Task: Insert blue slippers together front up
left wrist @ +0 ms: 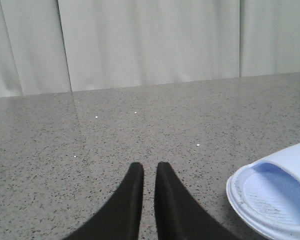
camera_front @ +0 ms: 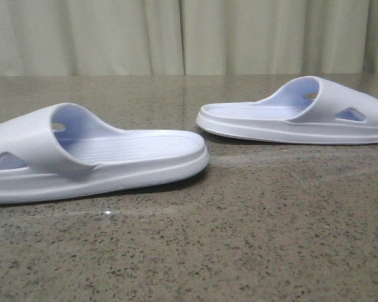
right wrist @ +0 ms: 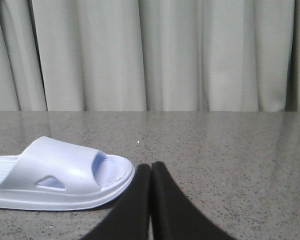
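Two pale blue slippers lie flat and apart on the speckled table. The near one point(camera_front: 94, 157) is at the left, its strap toward the left edge. The far one point(camera_front: 302, 116) is at the right, with its strap toward the right. No gripper shows in the front view. My left gripper point(left wrist: 149, 167) hovers over bare table, its fingers almost together and holding nothing; a slipper's end point(left wrist: 275, 195) lies off to one side. My right gripper point(right wrist: 151, 166) is shut and empty, its tips just beside the toe of a slipper point(right wrist: 60, 172).
The dark speckled stone table point(camera_front: 239, 239) stretches back to a pale curtain point(camera_front: 189, 34) hanging behind its far edge. Bare table lies between the two slippers and in front of them.
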You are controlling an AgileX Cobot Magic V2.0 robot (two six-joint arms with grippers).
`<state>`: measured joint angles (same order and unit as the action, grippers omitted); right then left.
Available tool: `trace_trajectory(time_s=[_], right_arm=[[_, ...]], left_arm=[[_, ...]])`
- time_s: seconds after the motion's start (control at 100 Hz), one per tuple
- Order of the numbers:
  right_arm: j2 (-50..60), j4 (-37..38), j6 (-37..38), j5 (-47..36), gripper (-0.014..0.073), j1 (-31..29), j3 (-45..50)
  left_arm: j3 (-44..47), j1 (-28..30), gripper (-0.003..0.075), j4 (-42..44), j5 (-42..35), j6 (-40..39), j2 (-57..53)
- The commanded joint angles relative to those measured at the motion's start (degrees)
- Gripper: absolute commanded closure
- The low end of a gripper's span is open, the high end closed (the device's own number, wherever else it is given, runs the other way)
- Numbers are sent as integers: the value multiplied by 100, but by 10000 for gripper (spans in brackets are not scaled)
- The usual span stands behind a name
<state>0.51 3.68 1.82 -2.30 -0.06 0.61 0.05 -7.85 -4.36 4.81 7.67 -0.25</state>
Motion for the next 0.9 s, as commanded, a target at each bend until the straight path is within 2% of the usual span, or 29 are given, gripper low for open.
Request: trace_trajectory(time_s=[0.0,0.1,0.3,0.6,0.73,0.89], right_arm=[[115,52,-12,-510,701,-29,119],[115,52,-12,-510,701,-29,119],[115,52,-12,-486,701,-29,119],[115,38,-12,-317,701,-29,119],[115,-451,-3,-421,701,-29,108],[115,-907,1,-346,700,-29,-30]], left_arm=[[52,6,704,-235,-481,-62,-166],[52,6,704,-669,-481,-62,-166],[52,6,704,-847,-481,-62,-166],[52,6,705,-2303,-625,-62,-166],[-5,6,705,-3110,-595,-62,-166],[-221,6,705,-3234,-390,-62,-166]])
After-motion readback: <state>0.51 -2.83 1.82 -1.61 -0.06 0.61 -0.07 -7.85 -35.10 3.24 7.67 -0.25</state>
